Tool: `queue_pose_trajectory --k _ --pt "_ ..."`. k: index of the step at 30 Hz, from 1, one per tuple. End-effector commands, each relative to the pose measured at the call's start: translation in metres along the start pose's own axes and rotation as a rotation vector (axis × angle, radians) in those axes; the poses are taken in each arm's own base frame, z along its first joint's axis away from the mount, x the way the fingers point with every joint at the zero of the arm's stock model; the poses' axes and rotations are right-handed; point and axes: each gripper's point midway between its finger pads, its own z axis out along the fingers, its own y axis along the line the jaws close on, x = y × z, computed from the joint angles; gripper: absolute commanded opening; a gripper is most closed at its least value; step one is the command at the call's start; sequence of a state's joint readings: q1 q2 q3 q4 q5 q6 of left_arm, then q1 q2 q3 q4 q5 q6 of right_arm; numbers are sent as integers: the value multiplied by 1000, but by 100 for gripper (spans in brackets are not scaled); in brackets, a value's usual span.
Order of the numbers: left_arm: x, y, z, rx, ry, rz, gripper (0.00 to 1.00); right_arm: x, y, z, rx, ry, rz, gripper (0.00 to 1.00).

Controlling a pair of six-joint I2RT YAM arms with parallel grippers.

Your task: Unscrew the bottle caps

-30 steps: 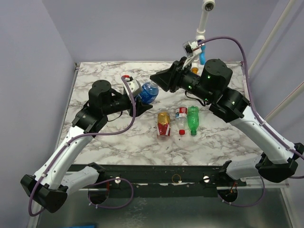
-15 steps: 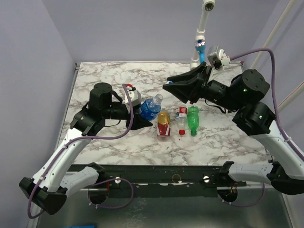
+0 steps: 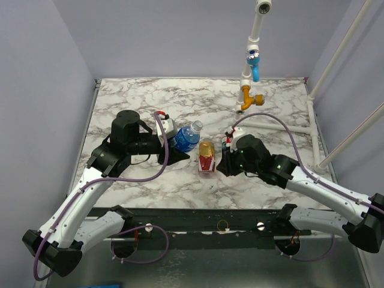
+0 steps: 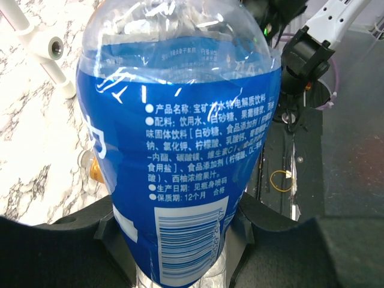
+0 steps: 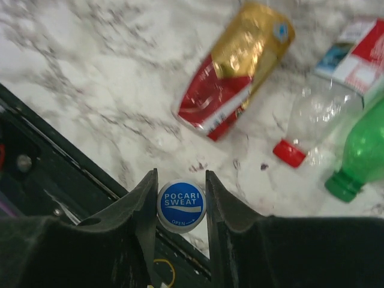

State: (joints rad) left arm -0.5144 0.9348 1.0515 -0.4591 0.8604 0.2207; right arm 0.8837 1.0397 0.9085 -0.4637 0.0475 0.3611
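Left gripper (image 4: 180, 240): grasping blue-label bottle (image 4: 180, 132), left of amber bottle (image 3: 206, 156). Right gripper (image 5: 180, 191): pinching bluish-white cap (image 5: 182, 205), right of amber bottle.

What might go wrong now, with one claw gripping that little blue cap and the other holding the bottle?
The cap sits pinched in the right claw above the table; released there, it may roll away. The blue-label bottle in the left claw is tilted, so if it is uncapped, any liquid inside might spill.
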Motion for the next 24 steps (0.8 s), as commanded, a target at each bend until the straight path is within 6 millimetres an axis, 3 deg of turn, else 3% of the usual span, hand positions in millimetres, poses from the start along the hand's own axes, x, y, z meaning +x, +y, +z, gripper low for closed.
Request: queue_pose_trajectory --k 1,6,17,19,24 --pt "-3 6 -3 -40 -13 48 14 46 -21 15 92 71 116 0" --pt "-3 1 -3 -18 -18 47 14 85 -44 39 182 96 187 1" --pt "-3 7 -3 -50 -12 56 14 128 -85 62 397 93 246 2" --pt "-3 8 -3 -50 -12 54 14 131 -84 64 398 100 244 7" --pt "-3 8 -1 -41 -11 47 14 142 -78 65 398 144 262 31"
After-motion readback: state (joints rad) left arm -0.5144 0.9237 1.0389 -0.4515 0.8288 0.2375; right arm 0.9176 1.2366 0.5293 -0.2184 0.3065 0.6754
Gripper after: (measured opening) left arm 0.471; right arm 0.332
